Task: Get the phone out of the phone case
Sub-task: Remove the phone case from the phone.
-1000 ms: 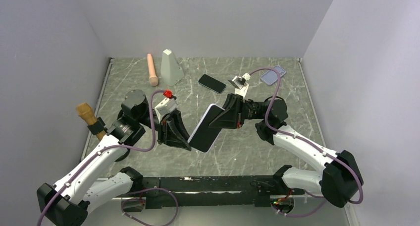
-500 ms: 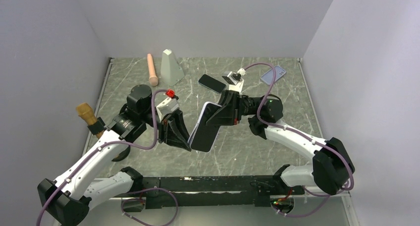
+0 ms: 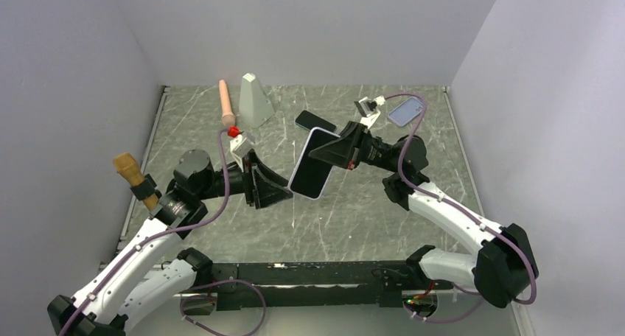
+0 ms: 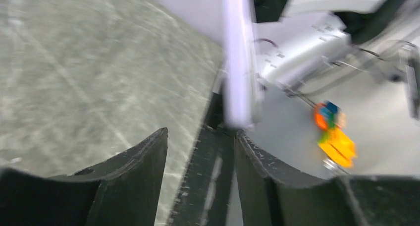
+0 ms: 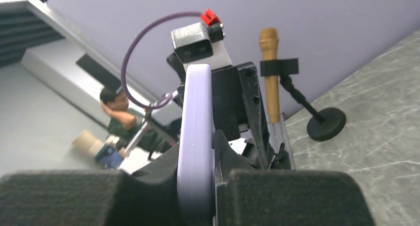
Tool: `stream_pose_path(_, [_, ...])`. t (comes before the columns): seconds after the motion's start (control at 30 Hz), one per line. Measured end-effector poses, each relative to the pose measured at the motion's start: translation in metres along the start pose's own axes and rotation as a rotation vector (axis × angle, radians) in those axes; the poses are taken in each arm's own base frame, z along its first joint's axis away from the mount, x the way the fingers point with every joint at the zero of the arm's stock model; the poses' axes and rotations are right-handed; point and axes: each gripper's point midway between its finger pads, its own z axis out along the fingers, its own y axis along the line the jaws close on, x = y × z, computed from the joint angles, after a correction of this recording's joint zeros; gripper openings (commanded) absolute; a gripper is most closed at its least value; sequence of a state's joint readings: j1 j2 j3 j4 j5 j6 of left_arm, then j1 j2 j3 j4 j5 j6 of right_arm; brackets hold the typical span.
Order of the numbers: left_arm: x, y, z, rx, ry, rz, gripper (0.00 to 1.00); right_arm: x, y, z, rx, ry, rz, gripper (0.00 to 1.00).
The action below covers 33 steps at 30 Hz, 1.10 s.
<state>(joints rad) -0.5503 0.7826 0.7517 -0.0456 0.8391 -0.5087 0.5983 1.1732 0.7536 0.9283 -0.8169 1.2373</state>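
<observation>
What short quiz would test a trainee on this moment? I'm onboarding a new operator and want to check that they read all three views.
1. True or false: the left gripper is shut on the cased phone.
2. What holds the cased phone? A) the left gripper B) the right gripper C) nothing, it lies flat
3. Fill in: the black phone lies on the ___.
Key: 1 false, its fingers stand open; 2 B; 3 table.
</observation>
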Motion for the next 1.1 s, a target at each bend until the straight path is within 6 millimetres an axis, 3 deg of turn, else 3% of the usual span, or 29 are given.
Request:
stream_pose_path(0.17, [-0.003, 0.032, -0.007, -0.171, -0.111, -0.041, 0.75, -0.024, -0.008, -0.015, 0.089, -0.138, 0.017, 0.0])
stream_pose_path(0.37, [0.015, 0.046, 0.003, -0.134, -0.194, -0.191, 0.75, -0.042, -0.021, -0.019, 0.142, -0.263, 0.022, 0.0])
stream_pose_path(0.47, [0.017, 0.042, 0.011, -0.086, -0.206, -0.239, 0.78, -0.044, -0.037, -0.017, 0.166, -0.282, 0.047, 0.0])
stream_pose_path(0.6, [0.008, 0.022, 0.02, -0.012, -0.234, -0.206, 0.76, -0.041, -0.055, -0.016, 0.2, -0.297, 0.082, 0.0])
stream_pose_path(0.7, [0.0, 0.015, 0.024, 0.015, -0.264, -0.198, 0.69, -0.037, -0.058, -0.012, 0.201, -0.298, 0.094, 0.0])
stream_pose_path(0.83, [-0.009, 0.018, 0.028, 0.015, -0.306, -0.211, 0.49, -0.033, -0.054, -0.01, 0.182, -0.307, 0.098, 0.0])
stream_pose_path(1.1, [-0.014, 0.017, 0.036, 0.046, -0.328, -0.223, 0.33, -0.031, -0.059, -0.006, 0.19, -0.336, 0.106, 0.0])
